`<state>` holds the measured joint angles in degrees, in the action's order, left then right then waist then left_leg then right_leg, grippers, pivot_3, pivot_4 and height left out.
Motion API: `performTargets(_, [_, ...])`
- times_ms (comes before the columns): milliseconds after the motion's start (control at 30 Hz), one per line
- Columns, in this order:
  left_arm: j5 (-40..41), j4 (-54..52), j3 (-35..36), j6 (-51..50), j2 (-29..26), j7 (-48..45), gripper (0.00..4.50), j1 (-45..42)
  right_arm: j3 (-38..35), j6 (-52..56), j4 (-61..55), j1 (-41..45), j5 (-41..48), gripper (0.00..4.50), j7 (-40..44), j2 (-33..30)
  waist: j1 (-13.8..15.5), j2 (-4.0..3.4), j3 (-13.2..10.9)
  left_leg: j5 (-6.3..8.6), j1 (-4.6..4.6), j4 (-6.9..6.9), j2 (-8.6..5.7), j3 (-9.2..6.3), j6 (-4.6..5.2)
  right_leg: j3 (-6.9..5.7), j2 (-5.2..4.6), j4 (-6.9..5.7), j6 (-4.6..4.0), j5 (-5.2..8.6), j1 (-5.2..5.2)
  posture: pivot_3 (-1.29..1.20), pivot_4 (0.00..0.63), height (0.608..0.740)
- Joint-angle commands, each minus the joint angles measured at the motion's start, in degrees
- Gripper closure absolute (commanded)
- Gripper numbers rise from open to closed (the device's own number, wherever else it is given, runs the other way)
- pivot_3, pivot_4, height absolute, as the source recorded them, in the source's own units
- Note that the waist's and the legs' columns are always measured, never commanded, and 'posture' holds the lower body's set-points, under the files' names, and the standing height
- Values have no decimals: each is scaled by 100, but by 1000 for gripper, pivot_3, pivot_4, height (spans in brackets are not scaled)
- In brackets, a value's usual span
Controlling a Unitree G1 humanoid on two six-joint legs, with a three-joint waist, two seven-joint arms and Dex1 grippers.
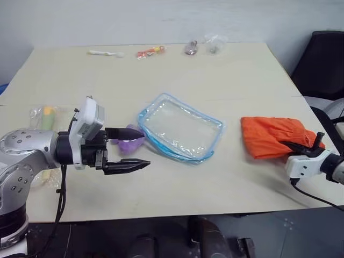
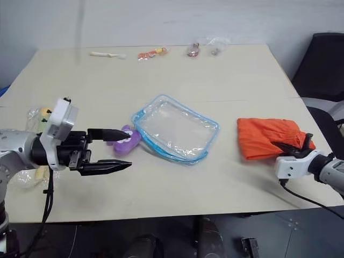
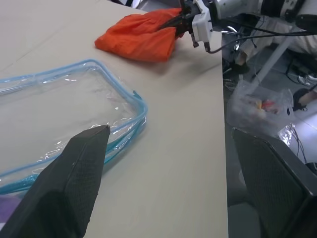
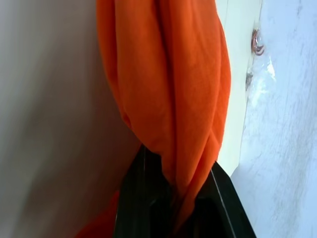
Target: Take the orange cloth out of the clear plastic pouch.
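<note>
- The orange cloth (image 1: 273, 136) is shown lying on the worktop (image 1: 161, 80) near its right edge, fully outside and well apart from the clear plastic pouch (image 1: 180, 128); the removal is judged essentially done, with only the release remaining.
- The right gripper (image 1: 307, 145) is seen clamped on a bunched fold at the cloth's near-right corner, its fingers pinched together around the fabric in the right wrist view.
- The left gripper (image 1: 129, 149) is held with its jaws spread wide and nothing between them, hovering just left of the pouch, beside a purple plush toy (image 2: 126, 141).
- Step in hand, as judged: the cloth is to be set down and let go. It is best lowered until the fold rests flat on the worktop, then released by a full spreading of the fingers before the arm is drawn back, so that the soft fabric is not dragged along or pulled over the edge.
- The cloth lies close to the worktop's right edge; a placement slightly inward would be safer.
- Count: 1 orange cloth, 1 clear pouch with blue trim (empty and flat), 1 purple toy, 2 grippers.
- Several small items are lined along the far edge, too small to be identified; a crinkly clear bag (image 1: 45, 115) lies at the left.
</note>
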<state>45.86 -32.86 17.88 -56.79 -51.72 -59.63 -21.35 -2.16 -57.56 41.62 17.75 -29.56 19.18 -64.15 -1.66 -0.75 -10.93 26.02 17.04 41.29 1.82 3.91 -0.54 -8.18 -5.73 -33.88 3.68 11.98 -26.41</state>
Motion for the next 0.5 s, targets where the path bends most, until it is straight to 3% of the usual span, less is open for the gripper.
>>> performTargets(33, [-273, 204, -114, 646, -326, -420, 296, 294, 44, -86, 332, 39, 752, 3718, 559, -307, -7, -1, -1, 0, 0, -1, 2, 0, 0, -1, 4, 2, -1, 0, -1, 0, 150, 740])
performTargets(267, [-176, 486, 40, 1106, -541, -825, 296, 671, -71, 38, -94, -613, 1892, 1447, 1407, -578, 29, -3, -2, 0, 2, -2, 4, -1, 0, -3, 3, 6, -1, 1, 0, 0, 150, 740])
performTargets(333, [-160, 601, 90, 1167, -580, -842, 296, 704, -282, 737, -684, -1277, 2956, 797, 2150, -683, 41, -3, -2, 0, 4, -1, 4, -4, 0, -6, 2, 8, -1, 1, 0, 0, 150, 740])
performTargets(433, [-150, 741, 212, 1280, -648, -903, 296, 770, -1121, 2574, -1939, -2698, 4797, 797, 3372, -813, 76, -3, -2, 0, 2, 0, 5, -6, 0, -6, 4, 7, -1, 1, 3, 0, 150, 740])
performTargets(500, [-212, 831, 341, 1456, -659, -946, 296, 863, -1980, 3771, -2561, -3566, 5538, 797, 3995, -819, 146, -4, -2, 2, 2, -2, 5, -5, 3, -4, 4, 8, -1, 1, 2, 0, 150, 740])
